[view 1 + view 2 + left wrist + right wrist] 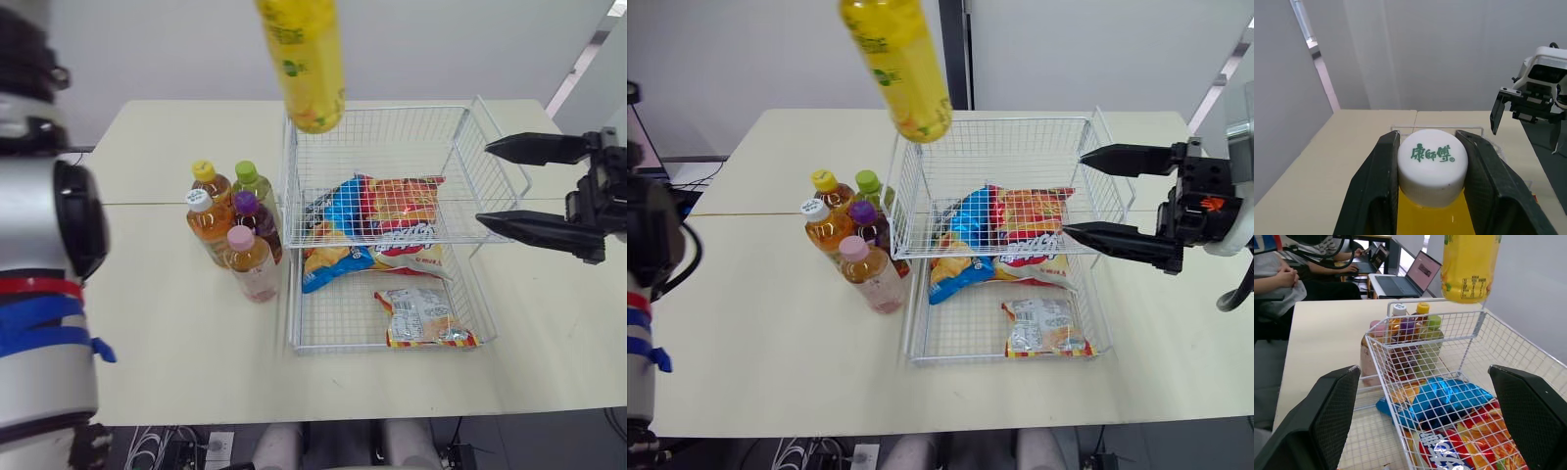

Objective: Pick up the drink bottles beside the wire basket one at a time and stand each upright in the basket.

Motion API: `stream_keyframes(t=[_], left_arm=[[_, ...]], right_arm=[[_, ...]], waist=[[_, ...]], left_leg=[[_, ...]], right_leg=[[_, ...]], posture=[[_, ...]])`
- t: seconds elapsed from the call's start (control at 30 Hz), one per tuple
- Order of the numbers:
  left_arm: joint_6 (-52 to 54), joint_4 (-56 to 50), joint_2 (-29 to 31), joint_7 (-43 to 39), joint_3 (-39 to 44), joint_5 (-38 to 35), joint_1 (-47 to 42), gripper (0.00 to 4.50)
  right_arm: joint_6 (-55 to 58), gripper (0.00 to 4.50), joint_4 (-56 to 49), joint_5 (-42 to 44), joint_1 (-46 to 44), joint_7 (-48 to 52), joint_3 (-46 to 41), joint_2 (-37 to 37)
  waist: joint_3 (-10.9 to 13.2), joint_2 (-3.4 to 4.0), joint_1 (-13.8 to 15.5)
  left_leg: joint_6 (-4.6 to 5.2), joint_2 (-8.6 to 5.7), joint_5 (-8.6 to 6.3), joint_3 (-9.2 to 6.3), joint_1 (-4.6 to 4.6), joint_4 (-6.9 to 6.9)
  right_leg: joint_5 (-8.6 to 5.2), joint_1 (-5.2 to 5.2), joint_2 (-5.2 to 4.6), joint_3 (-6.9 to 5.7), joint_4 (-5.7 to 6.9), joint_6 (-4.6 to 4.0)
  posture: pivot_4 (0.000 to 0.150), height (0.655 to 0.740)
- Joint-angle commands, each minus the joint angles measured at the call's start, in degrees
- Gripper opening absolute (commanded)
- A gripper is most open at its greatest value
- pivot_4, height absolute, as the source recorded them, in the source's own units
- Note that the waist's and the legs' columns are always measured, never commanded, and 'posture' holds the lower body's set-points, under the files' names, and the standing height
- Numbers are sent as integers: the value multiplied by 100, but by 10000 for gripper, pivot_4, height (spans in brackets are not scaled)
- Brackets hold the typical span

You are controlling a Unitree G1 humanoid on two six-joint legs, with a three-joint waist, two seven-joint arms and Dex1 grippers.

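A yellow drink bottle (306, 59) hangs upright in the air above the far left corner of the white wire basket (392, 113). My left gripper (1432, 169) is shut on its white cap (1433, 159). Several capped bottles (235, 225) stand in a tight cluster on the table against the basket's left side. My right gripper (483, 184) is open at the basket's right rim, its fingers pointing in over the basket with nothing between them.
Blue and red snack bags (382, 225) and a small packet (423, 315) lie on the basket floor. Bare cream table (167, 343) stretches left and front of the bottles. Beyond the table's left side sit a person (1278, 279) and a laptop (1410, 276).
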Motion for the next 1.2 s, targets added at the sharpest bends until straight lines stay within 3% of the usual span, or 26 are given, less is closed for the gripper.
stream_keyframes(t=[0.03,0.2,0.57,0.83,1.07,1.2], left_arm=[[-614,294,-568,128,155,279,-246,13615],[-1263,699,-1566,446,343,511,-109,13615],[-2486,1741,-2777,1428,708,1009,-91,13615],[-2771,2219,-3262,2218,938,1295,-106,13615],[-2630,2364,-3420,2333,1154,1425,-166,13615],[-2534,2367,-3387,2114,1210,1475,-219,26391]], right_arm=[[-107,45000,-139,-51,165,-198,-420,-142],[-82,45000,-160,-185,620,-366,-922,-227],[188,45000,-618,134,1521,-878,-1989,-147],[121,45000,-735,241,1744,-1162,-2130,-134],[94,45000,-798,320,1856,-1245,-2177,-159],[78,45000,-811,314,1898,-1276,-2221,-165]], waist=[[2,-3,15],[13,-6,40],[15,-3,22],[14,-2,26],[14,-2,32],[14,-2,29]], left_leg=[[0,0,0,-1,-2,8],[4,-10,-2,-14,-38,59],[8,-13,-4,-5,-42,66],[8,-15,-3,-5,-40,67],[9,-16,-3,-5,-33,69],[9,-16,-3,-5,-30,70]], right_leg=[[0,1,0,-1,2,0],[11,-3,-2,-9,4,19],[15,-10,-7,-1,13,23],[16,-8,-8,-1,15,24],[15,0,-8,-2,19,24],[15,2,-8,-1,21,25]], posture=[[1500,7400],[1500,7400],[1500,7400],[1500,7400],[1500,7400],[1500,7400]])
